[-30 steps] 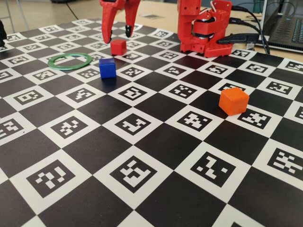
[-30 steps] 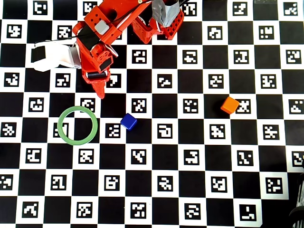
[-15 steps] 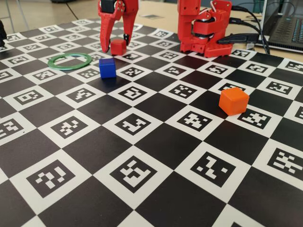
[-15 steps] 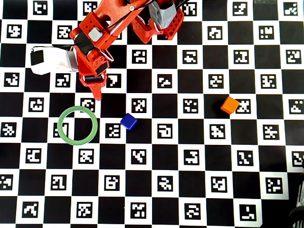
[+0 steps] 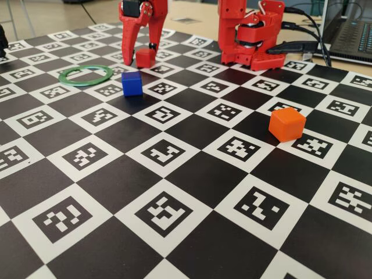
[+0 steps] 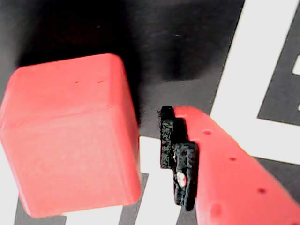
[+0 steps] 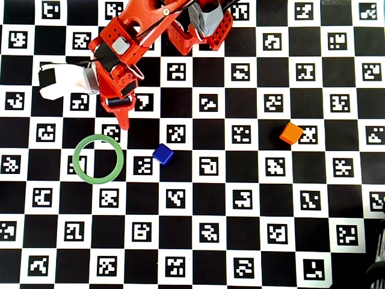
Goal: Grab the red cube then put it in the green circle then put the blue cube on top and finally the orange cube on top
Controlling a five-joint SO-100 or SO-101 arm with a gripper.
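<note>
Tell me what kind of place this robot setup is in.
Probably a robotics lab or hobbyist's workbench: a checkerboard mat printed with fiducial markers covers the table, a small red arm stands on it, and cables and what looks like a laptop sit behind.

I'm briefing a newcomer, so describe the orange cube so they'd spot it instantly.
On the black-and-white checkered marker mat, look to the right side in the fixed view, far from the gripper. The orange cube sits there alone; the blue cube and red cube cluster near the green circle.
</note>
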